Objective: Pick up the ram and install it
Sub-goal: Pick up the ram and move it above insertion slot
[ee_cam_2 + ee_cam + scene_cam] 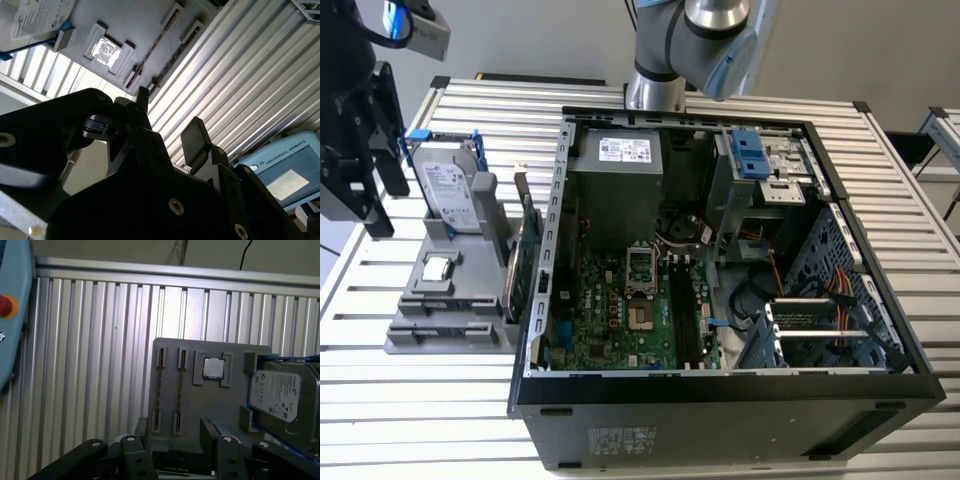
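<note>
Though thin, ram [180,390] in grey holder [196,407].

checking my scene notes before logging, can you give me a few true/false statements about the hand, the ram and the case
The hand is open and empty: true.
The ram sits in a motherboard slot: false, it stands in the gray holder.
The CPU chip lies between the ram and the hard drive: true.
The computer case is closed: false, its side is open, motherboard showing.
</note>
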Motion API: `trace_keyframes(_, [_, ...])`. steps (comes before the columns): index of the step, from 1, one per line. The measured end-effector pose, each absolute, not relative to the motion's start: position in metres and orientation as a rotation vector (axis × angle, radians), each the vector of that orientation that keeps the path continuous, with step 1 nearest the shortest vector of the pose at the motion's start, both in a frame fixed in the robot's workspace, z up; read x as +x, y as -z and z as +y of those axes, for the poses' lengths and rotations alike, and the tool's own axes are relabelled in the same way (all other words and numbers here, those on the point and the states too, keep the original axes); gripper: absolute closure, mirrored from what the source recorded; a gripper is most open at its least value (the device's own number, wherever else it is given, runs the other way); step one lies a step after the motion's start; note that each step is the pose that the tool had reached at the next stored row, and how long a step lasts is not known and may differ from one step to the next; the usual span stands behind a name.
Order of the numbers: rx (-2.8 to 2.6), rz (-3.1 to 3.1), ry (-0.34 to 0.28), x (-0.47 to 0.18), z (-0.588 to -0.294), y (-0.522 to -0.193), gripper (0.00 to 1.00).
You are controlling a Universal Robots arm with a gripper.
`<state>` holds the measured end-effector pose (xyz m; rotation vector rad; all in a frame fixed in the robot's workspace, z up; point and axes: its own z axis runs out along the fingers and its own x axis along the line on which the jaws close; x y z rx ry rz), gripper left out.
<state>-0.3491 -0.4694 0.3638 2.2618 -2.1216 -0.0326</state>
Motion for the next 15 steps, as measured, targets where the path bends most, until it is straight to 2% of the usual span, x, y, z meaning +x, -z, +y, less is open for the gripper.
trace_keyframes(15, [2.261, -2.121, 0.031, -0.3491, -0.4687, -0.356, 0.0])
